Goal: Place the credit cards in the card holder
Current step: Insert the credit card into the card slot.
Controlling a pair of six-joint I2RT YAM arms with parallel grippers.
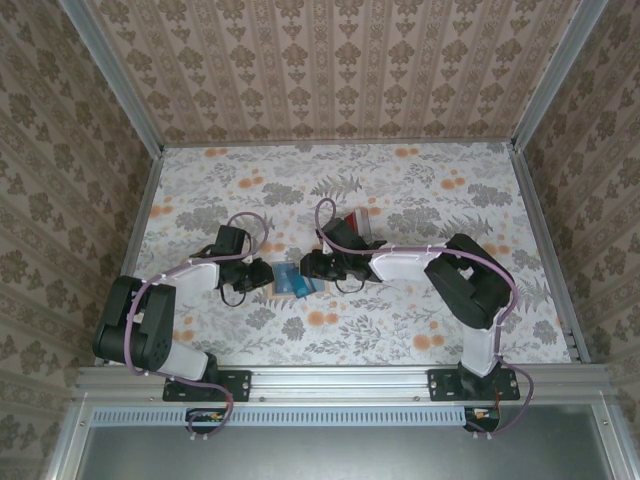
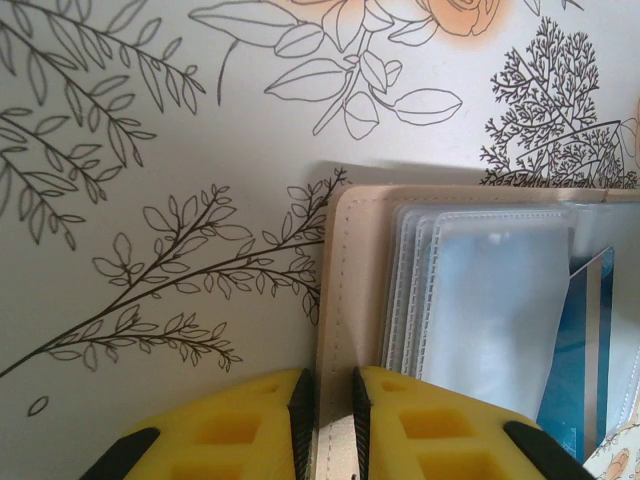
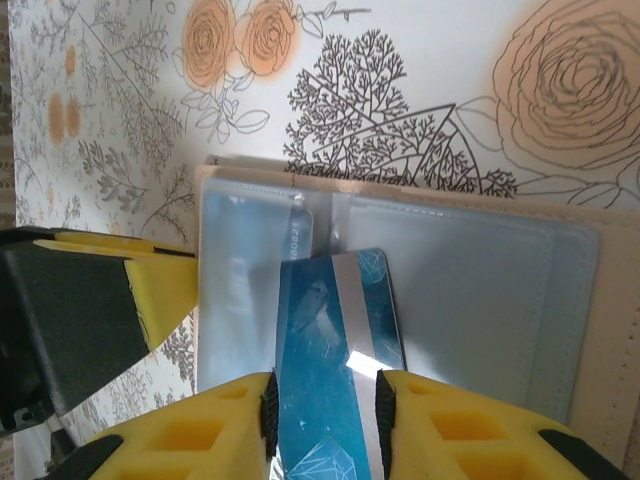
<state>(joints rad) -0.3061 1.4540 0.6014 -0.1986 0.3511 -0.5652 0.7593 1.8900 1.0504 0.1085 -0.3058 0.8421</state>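
Observation:
The card holder [image 1: 290, 278] lies open on the floral table, with its tan edge [image 2: 350, 260] and blue-grey pockets [image 3: 460, 300] in view. My left gripper [image 2: 332, 410] is partly open around the holder's tan edge; from above it [image 1: 260, 275] sits just left of the holder. A blue credit card [image 3: 335, 350] with a silver stripe lies flat, its far end over the pockets. My right gripper [image 3: 327, 410] straddles its near end with the jaws apart. I cannot tell whether the card's tip is inside a pocket. Another card [image 3: 300, 235] shows through a clear sleeve. Red credit cards [image 1: 355, 222] lie behind the right gripper [image 1: 314, 267].
Patterned walls and metal rails [image 1: 545, 250] fence the table on three sides. The left gripper's yellow finger [image 3: 160, 285] stands at the holder's left edge, close to the blue card. Open tabletop [image 1: 440, 200] stretches to the back and right.

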